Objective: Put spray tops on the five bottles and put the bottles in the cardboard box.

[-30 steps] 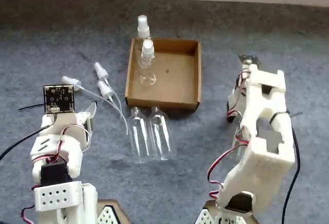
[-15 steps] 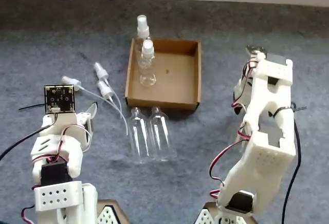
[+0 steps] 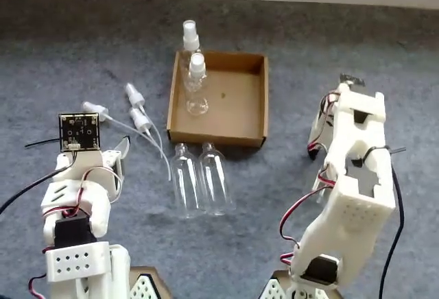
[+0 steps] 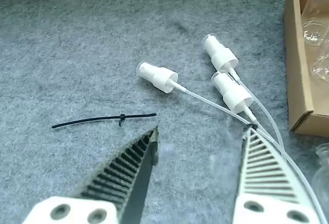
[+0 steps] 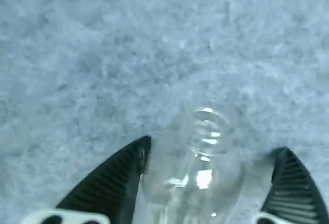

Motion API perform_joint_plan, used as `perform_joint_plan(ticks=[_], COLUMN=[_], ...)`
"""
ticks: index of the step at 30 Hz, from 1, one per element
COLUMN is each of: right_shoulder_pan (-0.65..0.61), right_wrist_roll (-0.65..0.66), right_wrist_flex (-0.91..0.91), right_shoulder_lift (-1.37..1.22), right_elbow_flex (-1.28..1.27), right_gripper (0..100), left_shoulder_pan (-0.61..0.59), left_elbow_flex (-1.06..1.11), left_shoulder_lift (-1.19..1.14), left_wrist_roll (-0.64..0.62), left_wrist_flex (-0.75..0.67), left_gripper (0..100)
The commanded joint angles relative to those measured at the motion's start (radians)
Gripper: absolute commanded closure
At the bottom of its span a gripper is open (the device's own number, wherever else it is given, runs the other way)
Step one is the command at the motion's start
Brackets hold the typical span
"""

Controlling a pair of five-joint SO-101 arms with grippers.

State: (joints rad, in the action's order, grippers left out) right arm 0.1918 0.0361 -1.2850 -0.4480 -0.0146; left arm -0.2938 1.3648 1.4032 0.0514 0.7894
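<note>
Open around an uncapped bottle, the right gripper is down at the grey surface. The left gripper is open near three loose spray tops. Two capped bottles stand at the box's corner; two bare bottles lie just outside it.

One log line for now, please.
left end effector open near spray tops | right end effector around uncapped bottle | two capped bottles in cardboard box

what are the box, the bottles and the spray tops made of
Cardboard box: brown, matte paperboard with folded walls. Capless bottles: clear, glossy, likely plastic; the grey mat shows through. Loose spray tops: white, smooth plastic by the look, with thin translucent tubes.
</note>
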Motion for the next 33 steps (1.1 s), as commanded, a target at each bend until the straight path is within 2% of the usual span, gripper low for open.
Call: perform_joint_plan(ticks=[1,7,10,13,17,20,26,33], right_shoulder_pan=[-0.007,0.001,-0.002,-0.007,-0.007,-0.007,-0.016,-0.016], right_wrist_roll=[-0.014,0.005,0.104,0.273,0.351,0.434,0.474,0.476], right_wrist_flex=[0.021,0.038,0.027,-0.001,-0.008,-0.036,-0.206,-0.409], right_shoulder_lift=[0.018,0.016,0.018,0.018,-0.01,-0.074,-0.246,-0.269], right_elbow_flex=[-0.021,0.018,0.082,0.186,0.39,0.506,0.664,0.82], right_gripper=[71.7,83.0,89.1,93.5,95.4,95.4,94.5,76.2], left_shoulder_pan=[0.018,0.018,0.018,0.018,0.018,0.018,0.018,0.018], left_elbow_flex=[-0.008,-0.008,-0.008,-0.008,-0.008,-0.008,-0.008,-0.008], left_shoulder_lift=[0.001,0.001,0.001,0.001,0.001,0.001,0.001,0.001], left_wrist_roll=[0.009,0.009,0.009,0.009,0.009,0.009,0.009,0.009], left_wrist_flex=[-0.02,-0.02,-0.02,-0.02,-0.02,-0.02,-0.02,-0.02], left_gripper=[76,76,76,76,76,76,76,76])
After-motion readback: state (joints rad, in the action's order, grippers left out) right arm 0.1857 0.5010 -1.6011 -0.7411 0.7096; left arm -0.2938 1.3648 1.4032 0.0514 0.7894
